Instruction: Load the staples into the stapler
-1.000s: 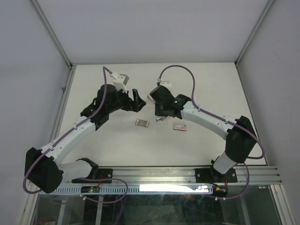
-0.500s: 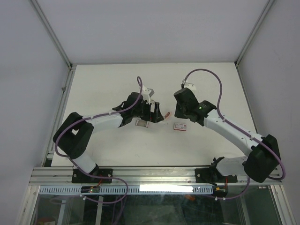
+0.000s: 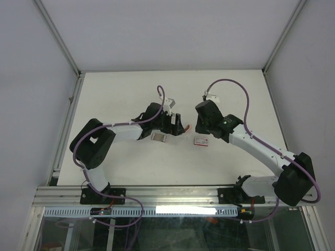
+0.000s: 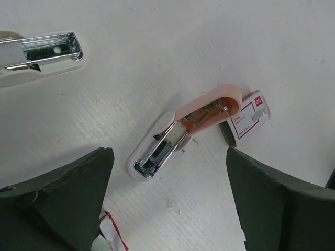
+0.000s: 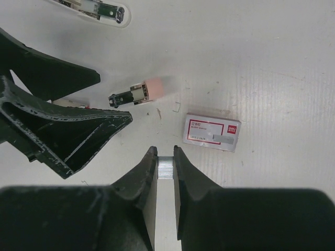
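Note:
The pale pink-and-white stapler point(image 4: 183, 133) lies flipped open on the white table, its silvery channel showing. It also shows in the right wrist view point(image 5: 141, 93) and in the top view point(image 3: 184, 129). My left gripper point(image 4: 167, 209) is open and empty, just above the table, with the stapler ahead of its fingers point(image 4: 57, 198); in the top view point(image 3: 175, 124) it sits just left of the stapler. My right gripper point(image 5: 165, 151) is shut on a short silvery strip of staples point(image 5: 165, 168), held to the right of the stapler point(image 3: 201, 125).
A red-and-white staple box point(image 5: 212, 132) lies flat by the stapler's right side point(image 3: 201, 140). A second white-and-silver stapler-like piece point(image 4: 39, 49) lies farther off point(image 5: 94, 8). A small greyish box point(image 3: 158, 137) lies under the left arm.
The left gripper has swung right and down to the stapler. The right arm has drawn back to the right, away from the stapler. In the last half second the left gripper still moved slowly; the right barely moved.

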You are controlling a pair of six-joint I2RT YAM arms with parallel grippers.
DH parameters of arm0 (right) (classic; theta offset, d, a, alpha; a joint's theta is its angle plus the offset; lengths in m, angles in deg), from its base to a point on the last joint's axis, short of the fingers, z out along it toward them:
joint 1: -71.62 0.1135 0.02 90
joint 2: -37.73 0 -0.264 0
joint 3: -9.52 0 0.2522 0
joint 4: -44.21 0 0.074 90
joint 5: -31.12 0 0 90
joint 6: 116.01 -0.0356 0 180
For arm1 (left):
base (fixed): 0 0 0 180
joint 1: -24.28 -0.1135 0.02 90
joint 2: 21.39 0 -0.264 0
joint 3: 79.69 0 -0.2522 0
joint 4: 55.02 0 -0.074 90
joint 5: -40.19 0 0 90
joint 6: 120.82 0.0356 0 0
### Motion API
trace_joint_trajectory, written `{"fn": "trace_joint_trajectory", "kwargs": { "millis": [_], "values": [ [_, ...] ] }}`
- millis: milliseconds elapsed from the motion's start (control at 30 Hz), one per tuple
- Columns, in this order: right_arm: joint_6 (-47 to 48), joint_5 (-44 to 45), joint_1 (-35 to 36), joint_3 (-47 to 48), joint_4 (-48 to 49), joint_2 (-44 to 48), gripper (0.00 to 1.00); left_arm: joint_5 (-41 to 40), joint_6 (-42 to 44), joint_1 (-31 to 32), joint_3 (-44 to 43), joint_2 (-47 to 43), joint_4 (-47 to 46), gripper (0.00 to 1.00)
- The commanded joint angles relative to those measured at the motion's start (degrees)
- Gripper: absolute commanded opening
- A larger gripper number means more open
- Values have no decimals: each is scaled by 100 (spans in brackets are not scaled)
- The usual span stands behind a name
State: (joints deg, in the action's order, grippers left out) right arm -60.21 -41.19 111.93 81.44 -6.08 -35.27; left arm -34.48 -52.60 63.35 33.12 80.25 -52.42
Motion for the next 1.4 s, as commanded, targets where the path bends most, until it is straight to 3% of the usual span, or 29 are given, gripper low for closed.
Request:
{"fn": "trace_joint_trajectory", "kwargs": {
  "millis": [0, 1100, 1233, 1367],
  "values": [
    [-43, -23, -22, -9, 259, 238, 15, 151, 119, 56, -199, 161, -515, 92],
    [-44, -60, -18, -329, 457, 475, 16, 446, -687, 818, 525, 200, -1300, 90],
    [-52, -77, -23, -326, 473, 442, 16, 88, -643, 842, 605, -17, -1209, 90],
    [-44, -92, -16, -322, 518, 366, 16, -468, -476, 832, 723, -814, -734, 92]
  ]
}}
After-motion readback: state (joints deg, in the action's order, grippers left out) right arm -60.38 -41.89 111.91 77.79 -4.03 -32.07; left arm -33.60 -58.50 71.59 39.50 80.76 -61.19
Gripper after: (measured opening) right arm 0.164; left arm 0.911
